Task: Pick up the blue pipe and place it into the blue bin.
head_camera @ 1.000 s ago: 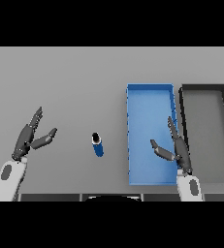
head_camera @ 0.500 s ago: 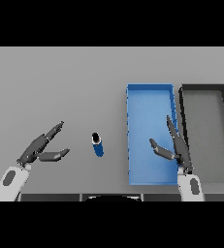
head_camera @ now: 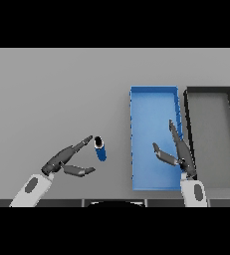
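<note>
Left hand is in low over the tabletop, near its front edge, fingers straight and spread, thumb splayed below — holding nothing. Its fingertips sit just beside the blue pipe; can't tell if they touch it. The pipe stands upright on the tabletop towards the front edge, about mid-width, dark open end facing up, well apart from the blue bin.

Step in hand, as I read it: closing on the pipe w/ the left hand. To do it well — bring fingers around the far side of the pipe and thumb around the near side so it sits between them, then curl. It's a short round thing, likely to tip over if nudged from one side only, so squeeze both sides together, no sweeping push. Once gripped, lift clear before carrying right, high enough to pass the bin's near wall.

Right hand hovers over the bin's right front part, fingers relaxed, empty — idle.

Count: 1 blue pipe, 1 blue bin, 1 black bin at the tabletop's right edge, 2 hands.
</note>
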